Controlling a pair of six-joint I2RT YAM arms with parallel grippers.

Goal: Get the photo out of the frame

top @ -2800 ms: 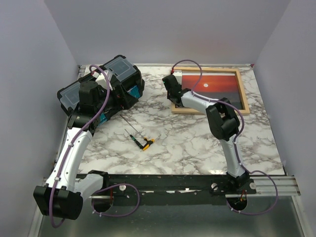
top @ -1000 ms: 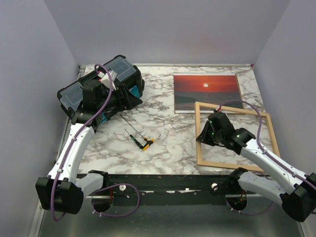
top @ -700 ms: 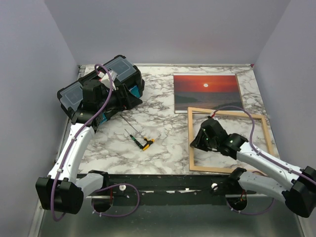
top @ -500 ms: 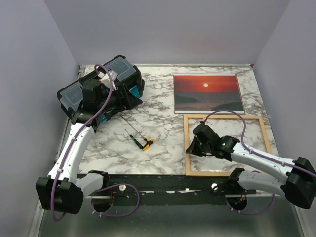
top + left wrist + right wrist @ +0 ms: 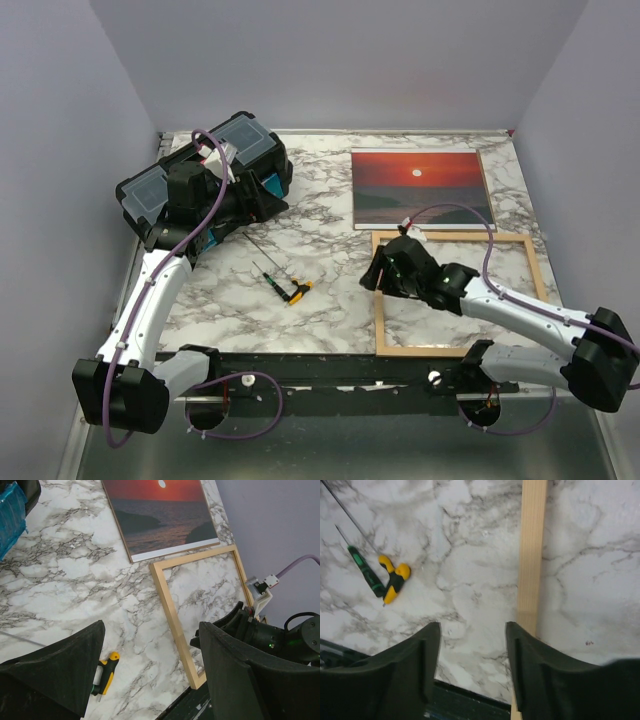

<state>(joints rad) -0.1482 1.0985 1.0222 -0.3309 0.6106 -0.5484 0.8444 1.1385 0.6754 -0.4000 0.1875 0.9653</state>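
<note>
The photo (image 5: 420, 188), a red-orange sunset print, lies bare and flat at the back right of the marble table; the left wrist view shows the photo (image 5: 160, 515) too. The empty light-wood frame (image 5: 505, 238) lies flat just in front of it, near the table's front edge. My right gripper (image 5: 372, 278) hovers at the frame's left rail (image 5: 532, 555). In its own view the right gripper (image 5: 472, 630) is open, with only marble between its fingers. My left gripper (image 5: 255, 200) sits far left by the toolbox, and the left gripper (image 5: 151, 630) is open and empty.
A black toolbox with clear lids (image 5: 230, 150) stands at the back left under the left arm. A green screwdriver (image 5: 290, 288) and a yellow-handled tool with a long thin shaft (image 5: 262, 250) lie mid-table. The table's front edge and a black rail (image 5: 470, 700) lie just below the right gripper.
The right gripper carried the tilted frame toward the front edge, laid it flat, let go and opened, ending just left of the rail. The photo and the left arm stayed put.
</note>
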